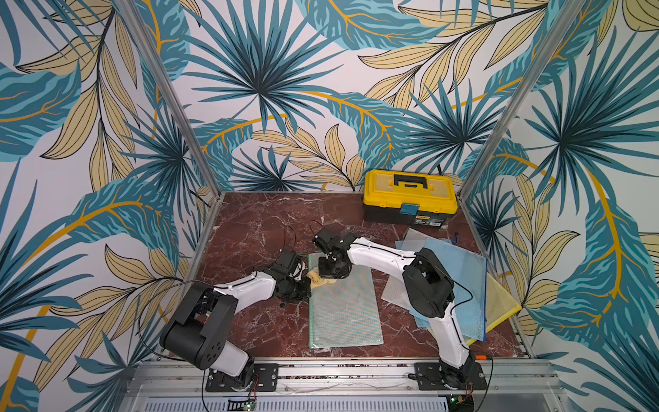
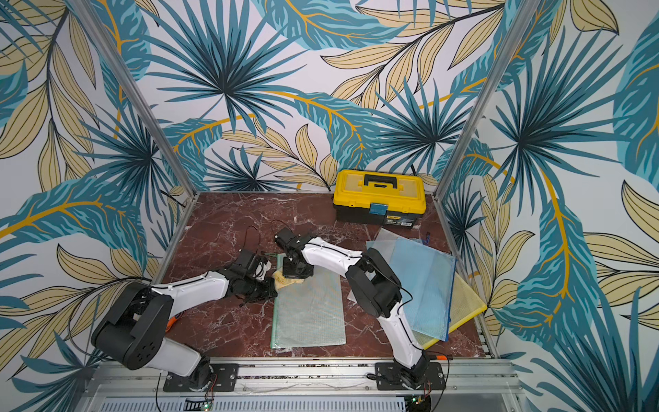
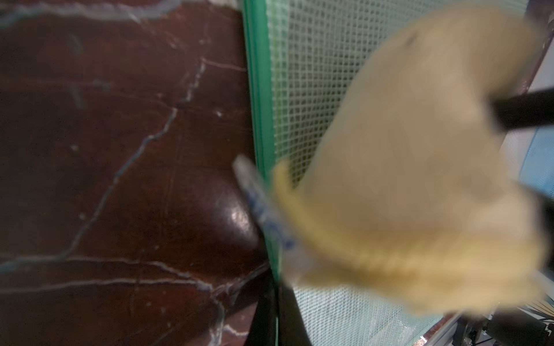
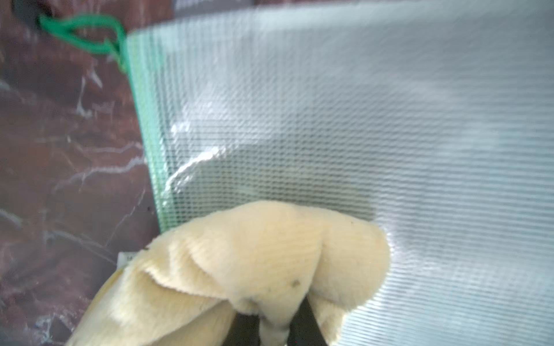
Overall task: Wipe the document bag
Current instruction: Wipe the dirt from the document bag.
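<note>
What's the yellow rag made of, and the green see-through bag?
The rag looks like soft, fuzzy, matte cloth; it bunches in floppy folds. The bag is probably thin shiny plastic with a mesh grid inside; light glints off it.

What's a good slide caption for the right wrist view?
Right pincer holds a yellow cloth against the green-edged mesh document bag.

Leaf-patterned walls enclose a red-brown marble tabletop.

One green document bag; a pile of at least three more; one cloth; one toolbox; two robot arms
</note>
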{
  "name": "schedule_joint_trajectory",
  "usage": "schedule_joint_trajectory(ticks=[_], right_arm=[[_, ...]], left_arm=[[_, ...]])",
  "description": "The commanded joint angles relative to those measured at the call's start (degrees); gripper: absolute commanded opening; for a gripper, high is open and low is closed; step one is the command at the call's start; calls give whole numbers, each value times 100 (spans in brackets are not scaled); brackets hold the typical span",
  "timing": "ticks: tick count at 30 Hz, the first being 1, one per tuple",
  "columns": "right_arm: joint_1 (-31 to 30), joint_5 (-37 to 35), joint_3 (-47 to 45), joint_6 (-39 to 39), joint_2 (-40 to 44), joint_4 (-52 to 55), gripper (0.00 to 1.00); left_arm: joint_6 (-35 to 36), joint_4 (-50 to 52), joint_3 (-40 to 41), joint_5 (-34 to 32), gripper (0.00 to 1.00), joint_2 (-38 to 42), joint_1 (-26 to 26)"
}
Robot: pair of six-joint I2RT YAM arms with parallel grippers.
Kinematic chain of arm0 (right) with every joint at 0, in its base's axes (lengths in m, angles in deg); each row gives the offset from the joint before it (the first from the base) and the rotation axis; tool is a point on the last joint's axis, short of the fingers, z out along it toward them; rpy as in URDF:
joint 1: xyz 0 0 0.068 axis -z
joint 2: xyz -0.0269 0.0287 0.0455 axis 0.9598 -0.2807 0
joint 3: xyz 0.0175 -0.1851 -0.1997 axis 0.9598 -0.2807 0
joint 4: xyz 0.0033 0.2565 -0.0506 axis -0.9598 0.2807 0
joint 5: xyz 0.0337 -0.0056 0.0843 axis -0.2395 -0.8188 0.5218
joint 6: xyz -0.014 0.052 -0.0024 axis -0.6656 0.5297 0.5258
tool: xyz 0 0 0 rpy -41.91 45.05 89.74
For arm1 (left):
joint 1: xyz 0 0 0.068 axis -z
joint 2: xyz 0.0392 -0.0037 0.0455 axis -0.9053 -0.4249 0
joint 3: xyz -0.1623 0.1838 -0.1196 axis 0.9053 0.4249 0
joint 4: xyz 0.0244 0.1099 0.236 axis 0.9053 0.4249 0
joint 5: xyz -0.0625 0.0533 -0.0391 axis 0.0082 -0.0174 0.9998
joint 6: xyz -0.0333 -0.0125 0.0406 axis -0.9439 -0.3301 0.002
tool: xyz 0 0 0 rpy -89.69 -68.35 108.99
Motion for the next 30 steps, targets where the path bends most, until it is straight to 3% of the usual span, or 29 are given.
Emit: schedule_joint_trajectory(ticks=[1, 6, 9, 12, 16, 19, 23, 28, 30], right_arm=[[547, 135, -790, 258, 245, -43, 0], [1506, -300, -2418, 31, 1414, -94, 0], [1595, -555, -2461, -170, 1732, 262, 0], [1121, -268, -2063, -37, 1548, 233, 0], [170, 68, -939, 126, 699, 349, 0], [-153, 273, -735, 279, 359, 189, 0], [14, 101, -1519, 294, 673, 47, 0], [1095, -120, -3303, 145, 1840, -152, 0], [1268, -327, -3640, 61, 2249, -28, 0]], left_arm=[[-66, 28, -54, -132, 0, -25, -10], [-149, 29, -55, -291, 0, -49, -8], [-248, 24, -155, -336, 0, -82, -9], [-298, 24, -329, -343, 0, -98, -11], [-339, 30, -486, -351, 0, -93, -9], [-362, 30, -512, -334, 0, -138, -9], [-356, 29, -466, -335, 0, -158, -13], [-324, 31, -408, -389, 0, -171, -8], [-322, 29, -416, -395, 0, -179, -8]])
